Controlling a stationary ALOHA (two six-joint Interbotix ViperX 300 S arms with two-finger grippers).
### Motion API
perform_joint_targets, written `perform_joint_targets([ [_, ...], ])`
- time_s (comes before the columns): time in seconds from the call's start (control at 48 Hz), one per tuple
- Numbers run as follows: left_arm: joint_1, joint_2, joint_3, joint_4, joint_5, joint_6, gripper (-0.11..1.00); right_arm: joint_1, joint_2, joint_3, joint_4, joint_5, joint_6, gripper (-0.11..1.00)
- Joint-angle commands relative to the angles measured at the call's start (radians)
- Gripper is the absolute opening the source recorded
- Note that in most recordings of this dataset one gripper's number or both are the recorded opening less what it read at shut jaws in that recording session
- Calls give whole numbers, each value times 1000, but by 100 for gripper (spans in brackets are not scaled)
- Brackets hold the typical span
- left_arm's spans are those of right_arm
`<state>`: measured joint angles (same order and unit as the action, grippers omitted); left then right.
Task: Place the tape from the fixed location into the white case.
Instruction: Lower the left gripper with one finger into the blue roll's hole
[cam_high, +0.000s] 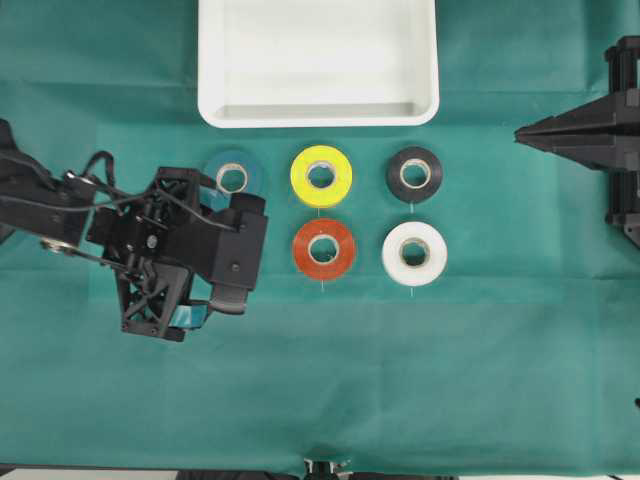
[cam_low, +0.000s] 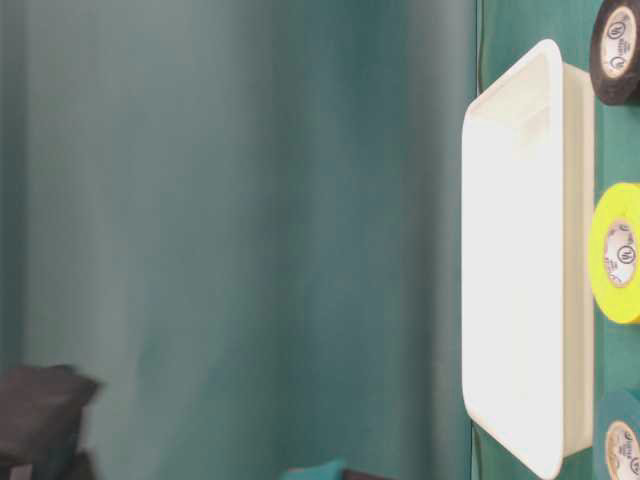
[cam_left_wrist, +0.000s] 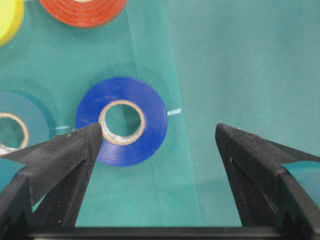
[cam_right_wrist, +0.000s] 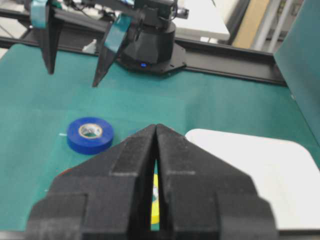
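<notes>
The royal-blue tape (cam_left_wrist: 121, 121) lies flat on the green cloth; it also shows in the right wrist view (cam_right_wrist: 90, 135). In the overhead view my left arm hides it. My left gripper (cam_left_wrist: 159, 132) is open and empty, held above the tape, with its left fingertip (cam_left_wrist: 95, 132) over the roll's left edge. This gripper also shows overhead (cam_high: 235, 255) and in the right wrist view (cam_right_wrist: 72, 79). The white case (cam_high: 318, 110) stands at the back middle, with nothing in it. My right gripper (cam_right_wrist: 156, 127) is shut and empty at the far right (cam_high: 525, 132).
Teal (cam_high: 232, 177), yellow (cam_high: 321, 176) and black (cam_high: 414, 174) rolls lie in a row before the case. Red (cam_high: 323, 248) and white (cam_high: 414, 253) rolls lie in the row nearer me. The left arm's base (cam_right_wrist: 150, 45) stands beyond the cloth.
</notes>
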<state>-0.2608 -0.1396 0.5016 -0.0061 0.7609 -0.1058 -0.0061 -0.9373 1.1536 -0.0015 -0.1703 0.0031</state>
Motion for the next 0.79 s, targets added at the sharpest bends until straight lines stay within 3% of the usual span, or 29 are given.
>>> perform_joint_targets([
  [0.0, -2, 15, 5, 2, -23, -6, 99, -3, 12, -20, 3, -3, 2, 1],
  [0.77, -14, 127, 101, 2, -207, -9, 99, -17, 17, -18, 0, 5, -3, 0],
])
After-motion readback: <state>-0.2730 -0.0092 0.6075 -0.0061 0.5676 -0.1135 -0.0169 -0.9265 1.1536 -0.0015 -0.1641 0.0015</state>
